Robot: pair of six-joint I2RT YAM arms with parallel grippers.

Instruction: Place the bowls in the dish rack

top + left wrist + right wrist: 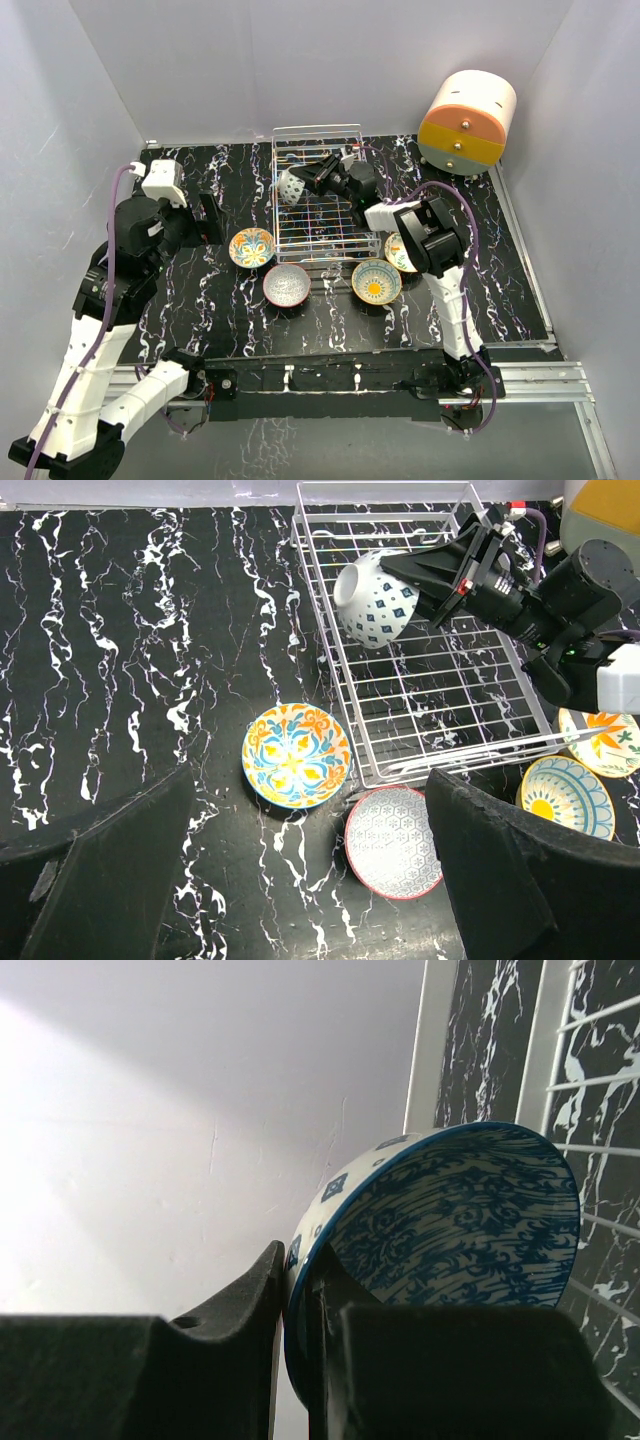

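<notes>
My right gripper [308,183] is shut on the rim of a blue-patterned bowl [291,187] and holds it tilted on its side above the left part of the silver wire dish rack [340,236]. The blue bowl [450,1220] fills the right wrist view, pinched between the fingers. It also shows in the left wrist view [372,598]. My left gripper [207,220] is open and empty, left of the rack. An orange-floral bowl [251,247], a red-rimmed bowl [287,285], a yellow-teal bowl [376,281] and another bowl [399,252] sit on the table before the rack.
An orange-and-cream cylindrical drawer cabinet [467,121] stands at the back right. White walls enclose the black marbled table [200,300] on three sides. The right arm partly hides the bowl at the rack's right front corner.
</notes>
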